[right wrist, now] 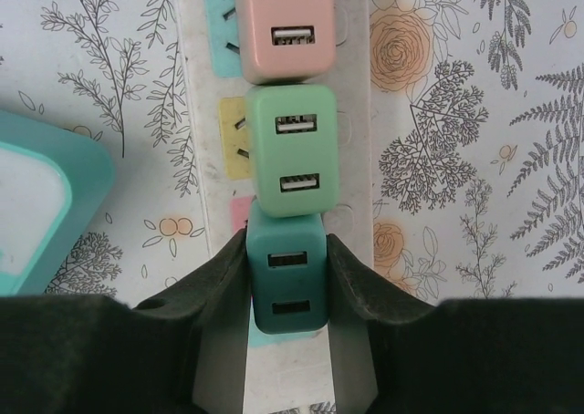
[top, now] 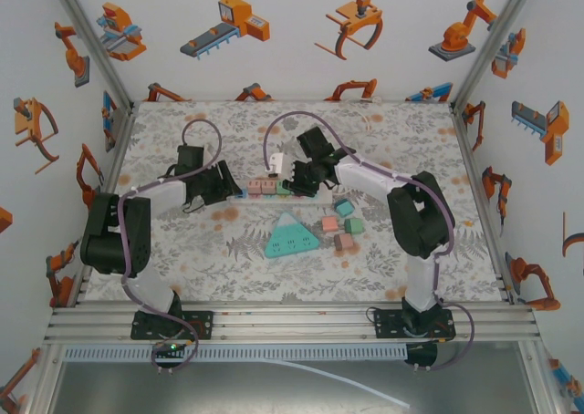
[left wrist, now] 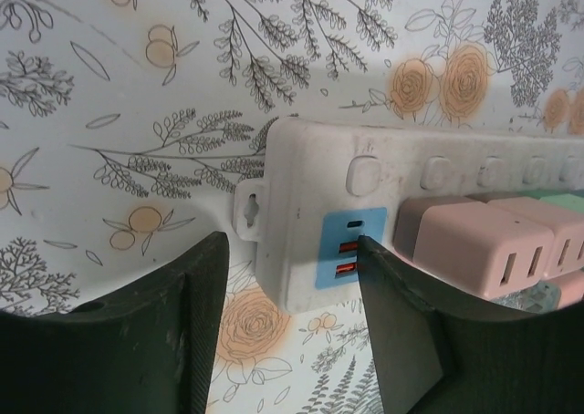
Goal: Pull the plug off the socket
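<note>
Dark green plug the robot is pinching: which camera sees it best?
Right wrist view: the dark green plug is big and centred, pinched by the right gripper. From the top it's too small to pick out; the left wrist view shows pink plugs.

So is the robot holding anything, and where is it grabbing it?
Yes. The right gripper pinches the dark green plug by its two sides. The left gripper sits open at the end of the strip, not clamped.

White-and-black arms point(top: 162, 193), purple cables point(top: 297, 114), matte black fingers point(right wrist: 215, 291)
</note>
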Controlling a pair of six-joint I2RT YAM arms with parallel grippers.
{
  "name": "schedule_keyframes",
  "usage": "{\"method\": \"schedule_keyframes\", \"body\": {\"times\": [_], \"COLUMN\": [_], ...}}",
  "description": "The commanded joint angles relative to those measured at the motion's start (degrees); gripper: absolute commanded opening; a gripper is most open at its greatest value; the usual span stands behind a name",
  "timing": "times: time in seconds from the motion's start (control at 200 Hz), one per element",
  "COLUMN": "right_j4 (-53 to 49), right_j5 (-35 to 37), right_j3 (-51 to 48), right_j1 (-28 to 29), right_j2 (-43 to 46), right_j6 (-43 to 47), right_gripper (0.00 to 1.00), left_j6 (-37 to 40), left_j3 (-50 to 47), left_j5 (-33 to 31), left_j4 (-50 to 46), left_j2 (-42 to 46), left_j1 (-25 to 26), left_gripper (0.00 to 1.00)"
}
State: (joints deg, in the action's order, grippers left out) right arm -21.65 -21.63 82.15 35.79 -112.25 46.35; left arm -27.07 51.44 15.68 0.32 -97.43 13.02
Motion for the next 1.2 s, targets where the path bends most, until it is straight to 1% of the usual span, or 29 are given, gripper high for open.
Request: {"method": "schedule_keyframes", "body": {"times": [0.0, 0.24, 0.436, 0.511, 0.646, 0.716, 0.796, 0.916, 0.996, 1.082, 1.197], "right_j4": [0.11, -0.87, -0.95, -1.33, -2.55, -3.20, -3.48, -3.51, -3.49, -3.27, -4.59], "right_j5": [-0.70, -1.94, -4.50, -4.59, -3.87, -4.12, -4.56, -4.28, -6.28, -8.56, -5.76], "right_j3": [2.64, 4.51, 6.46, 7.03, 7.20, 7.20, 6.89, 6.67, 7.21, 8.34, 9.13], "right_j1": [-0.28, -0.41, -1.45, -1.62, -1.43, -1.34, -1.38, -1.42, -1.63, -2.38, -2.15], "right_j2": [0.12, 0.45, 0.41, 0.24, -0.41, -0.60, -0.43, 0.12, 0.37, 0.45, -0.01], "right_j6": [0.08, -1.24, -5.21, -5.50, -3.96, -3.69, -3.63, -3.84, -5.50, -7.80, -5.90], "right_gripper": [0.31, 0.27, 0.25, 0.23, 0.23, 0.22, 0.22, 0.21, 0.21, 0.21, 0.21], "left_j6": [1.50, 3.52, 5.30, 6.21, 6.84, 7.04, 7.63, 9.12, 9.85, 10.08, 10.20], "left_j3": [1.90, 3.29, 4.00, 4.54, 5.66, 6.16, 6.70, 7.43, 7.93, 8.10, 8.16], "left_j5": [-0.81, -3.95, -5.92, -5.52, -1.45, -1.26, -3.33, -8.49, -10.62, -11.10, -11.55], "left_j4": [-5.42, -9.56, -11.04, -11.41, -11.37, -11.99, -13.43, -16.63, -17.58, -17.77, -18.04], "left_j2": [-1.49, -2.63, -3.41, -3.81, -5.31, -6.23, -6.91, -6.82, -7.02, -7.50, -8.10], "left_j1": [-0.36, 0.00, 1.17, 1.79, 2.74, 3.27, 3.91, 4.70, 5.17, 5.43, 5.87], "left_gripper": [0.55, 0.53, 0.53, 0.53, 0.53, 0.53, 0.53, 0.53, 0.53, 0.53, 0.53]}}
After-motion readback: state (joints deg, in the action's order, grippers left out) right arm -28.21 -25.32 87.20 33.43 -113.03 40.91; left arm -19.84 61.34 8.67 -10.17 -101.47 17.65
